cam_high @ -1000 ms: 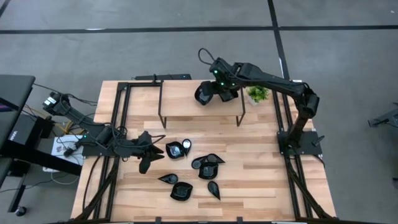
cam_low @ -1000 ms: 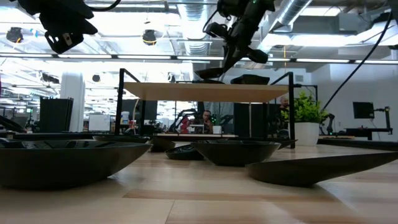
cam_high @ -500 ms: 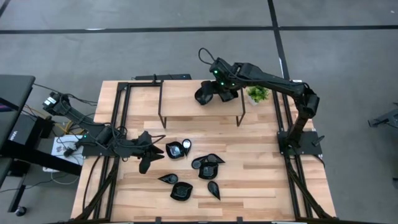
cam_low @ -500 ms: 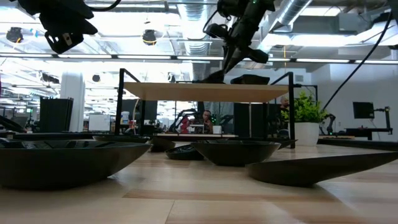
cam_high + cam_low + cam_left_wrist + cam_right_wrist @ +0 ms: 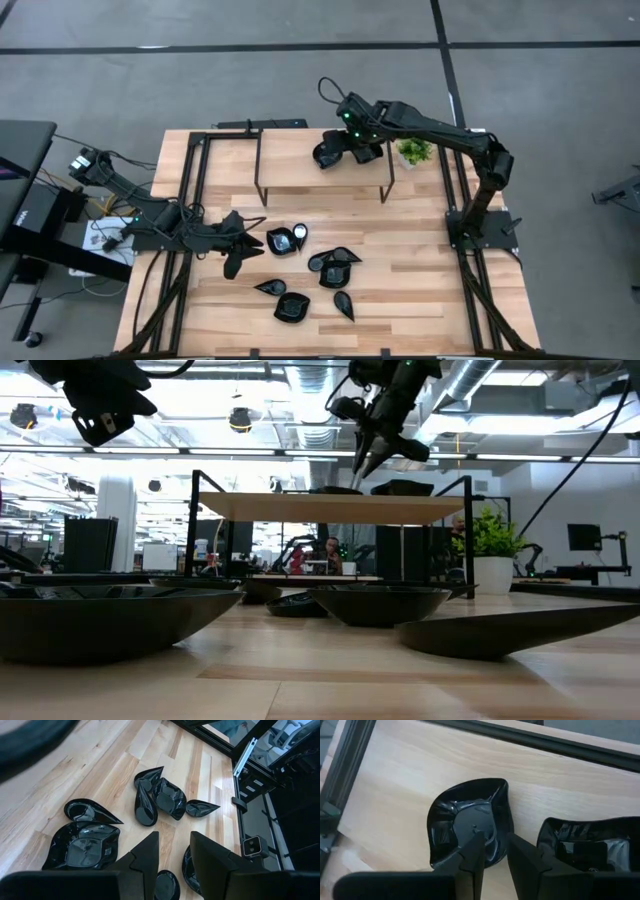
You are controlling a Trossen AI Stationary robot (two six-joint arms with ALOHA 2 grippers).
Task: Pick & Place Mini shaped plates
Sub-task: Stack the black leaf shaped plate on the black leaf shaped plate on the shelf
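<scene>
1. The right gripper (image 5: 333, 152) is up over the raised wooden shelf (image 5: 300, 160) at the back of the table (image 5: 420, 270), its arm reaching in from the right-hand side.
2. In the right wrist view its fingers (image 5: 473, 851) stand slightly apart, straddling the near rim of a glossy black mini plate (image 5: 470, 822) that lies flat on the shelf; no clamp on it can be made out.
3. A second black plate (image 5: 587, 847) lies just beside the first on the same shelf, apart from it.
4. In the low view the gripper points down at the shelf top from above, with the small potted plant (image 5: 487, 550) off to the side.
5. The left gripper (image 5: 245, 246) hovers well above the table near its left side, jaws parted with nothing between them.
6. Ahead of it, a cluster of black plates (image 5: 160, 800) lies on the table: teardrops, a squarish one (image 5: 85, 846), some touching each other.
</scene>
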